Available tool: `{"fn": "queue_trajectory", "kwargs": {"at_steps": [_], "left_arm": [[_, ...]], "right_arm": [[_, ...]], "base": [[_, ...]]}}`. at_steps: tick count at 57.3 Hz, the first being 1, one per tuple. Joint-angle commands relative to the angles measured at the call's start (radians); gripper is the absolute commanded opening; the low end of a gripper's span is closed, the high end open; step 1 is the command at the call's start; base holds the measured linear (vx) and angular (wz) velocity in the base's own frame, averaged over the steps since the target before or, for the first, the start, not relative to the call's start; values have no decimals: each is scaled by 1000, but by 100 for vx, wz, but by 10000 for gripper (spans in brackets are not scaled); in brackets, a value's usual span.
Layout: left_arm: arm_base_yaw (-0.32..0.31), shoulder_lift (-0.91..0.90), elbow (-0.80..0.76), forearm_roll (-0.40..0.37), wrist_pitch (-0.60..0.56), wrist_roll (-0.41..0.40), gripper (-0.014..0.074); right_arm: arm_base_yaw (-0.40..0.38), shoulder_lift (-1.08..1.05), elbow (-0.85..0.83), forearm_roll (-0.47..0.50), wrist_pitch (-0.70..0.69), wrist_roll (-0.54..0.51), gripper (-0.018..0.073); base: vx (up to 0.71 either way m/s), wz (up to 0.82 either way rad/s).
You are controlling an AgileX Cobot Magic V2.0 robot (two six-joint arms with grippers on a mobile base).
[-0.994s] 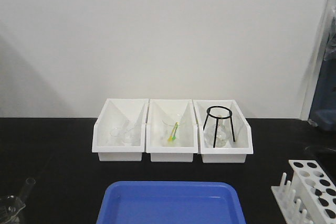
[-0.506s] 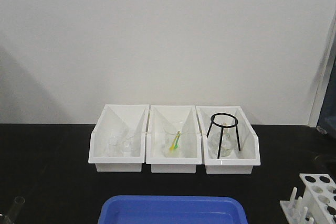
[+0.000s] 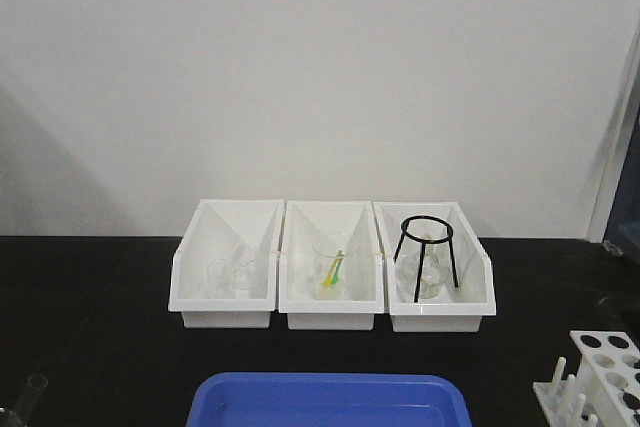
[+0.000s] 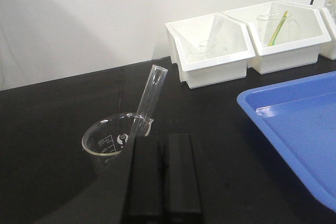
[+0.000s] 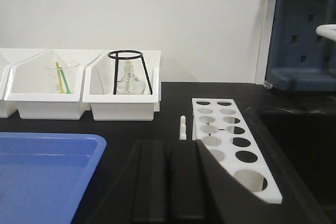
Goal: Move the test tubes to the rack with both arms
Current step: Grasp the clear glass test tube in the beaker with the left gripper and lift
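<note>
LAB WORKTOP: A single test tube (image 4: pixel 149 95) is seen leaning, rim up, in a clear beaker (image 4: pixel 105 142) at the left of the black worktop (image 3: pixel 90 317), its foot hidden behind the fingertips of the left end effector (image 4: pixel 163 139). That end effector's fingers are pressed together with nothing between them, so the tube is not gripped. Across the blue tray (image 3: pixel 330 381), the white rack (image 5: pixel 231 145) lies just beside the right end effector (image 5: pixel 168 145), whose fingers are likewise brought together and empty. Every rack hole that can be seen is unfilled.

Over the past second the front view has been shifted. The three white bins (image 3: pixel 225 297) are now set lower and larger in frame, the beaker has been pushed almost out of the lower left corner so that only the tube's rim is left showing, and the rack has been carried toward the lower right edge. In the last half second nothing has been altered. The shift is judged to be one of the camera, not of the objects, so the task is taken to stand at its very start: the left fingers would have to be parted before the tube can be taken
</note>
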Motion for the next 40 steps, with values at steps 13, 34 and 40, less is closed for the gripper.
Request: {"fn": "queue_trajectory", "kwargs": {"at_steps": [13,34,40], "left_arm": [[2,-11,26,-2,-135,2,-20],[2,-11,23,-2,-295,0,-20],[2,-11,7,-2,-440,-5,-20]], "right_arm": [[-6,-8,12,-6,-91,-10,-8],[-6,-8,12,-6,-141,-20,-8],[-6,-8,8,-4,-205,-19,-8]], "base": [[0,0],[0,0],[0,0]]}}
